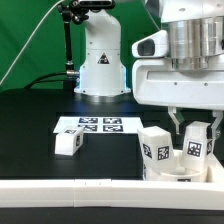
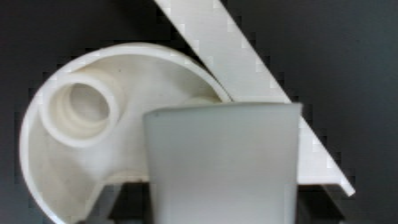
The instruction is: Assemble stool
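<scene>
1. I see a green backdrop (image 1: 30, 40) behind a black table (image 1: 35, 112), with the arm's white base (image 1: 100, 62) at the back and the marker board (image 1: 88, 125) lying flat mid-table.
2. The gripper (image 1: 195, 128) hangs low at the exterior view's right. Its fingers are closed on a held leg (image 1: 196, 147), which fills the gap between them in the wrist view.
3. The seat disc (image 1: 178, 172) lies under it, just beside the long white rail (image 1: 90, 196). The wrist view shows an open round socket (image 2: 86, 105) in the disc, off to one side of the held leg.
4. A second leg (image 1: 155, 150) stands at the disc's edge on the exterior view's left. I cannot tell whether it is seated in a socket.
5. A loose leg (image 1: 68, 143) waits on the table, well apart, near the marker board's end.
6. Risks, as I judge them:
   - The held leg already stands in the disc, so turning it could turn or tip the disc.
   - The disc lies free, so a sideways push could slide it against the rail or knock over the second leg.
   - A leg gripped slightly askew could jam at the socket mouth and twist out of the fingers.
</scene>
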Controlling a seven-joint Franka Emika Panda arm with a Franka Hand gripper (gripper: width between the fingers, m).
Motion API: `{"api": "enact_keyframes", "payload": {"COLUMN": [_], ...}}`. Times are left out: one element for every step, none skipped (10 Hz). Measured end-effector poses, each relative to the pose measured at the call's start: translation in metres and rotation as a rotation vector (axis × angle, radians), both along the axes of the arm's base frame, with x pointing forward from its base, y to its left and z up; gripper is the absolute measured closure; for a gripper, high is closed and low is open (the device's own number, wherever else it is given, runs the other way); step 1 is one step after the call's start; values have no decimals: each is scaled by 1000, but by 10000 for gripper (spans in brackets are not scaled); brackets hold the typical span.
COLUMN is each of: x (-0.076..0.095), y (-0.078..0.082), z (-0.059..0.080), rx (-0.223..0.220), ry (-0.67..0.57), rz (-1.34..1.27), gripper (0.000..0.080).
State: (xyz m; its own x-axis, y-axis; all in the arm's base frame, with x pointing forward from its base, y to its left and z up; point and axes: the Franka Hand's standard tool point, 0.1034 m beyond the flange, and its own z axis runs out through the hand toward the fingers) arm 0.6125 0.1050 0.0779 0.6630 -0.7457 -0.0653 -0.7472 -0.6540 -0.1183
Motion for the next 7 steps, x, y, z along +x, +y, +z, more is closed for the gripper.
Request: {"api": "enact_keyframes", "payload": {"x": [1, 2, 2, 2, 2, 2, 1], "y": [-1, -6, -9, -12, -15, -18, -18], "z": [0, 0, 0, 0, 0, 0, 0], "rx": [13, 34, 60, 83, 112, 138, 166], "ry": [1, -9, -11, -13, -19, -21, -13], "rz": [-91, -200, -324, -445, -568, -652, -769], "gripper": [461, 461, 461, 461, 461, 461, 461]}}
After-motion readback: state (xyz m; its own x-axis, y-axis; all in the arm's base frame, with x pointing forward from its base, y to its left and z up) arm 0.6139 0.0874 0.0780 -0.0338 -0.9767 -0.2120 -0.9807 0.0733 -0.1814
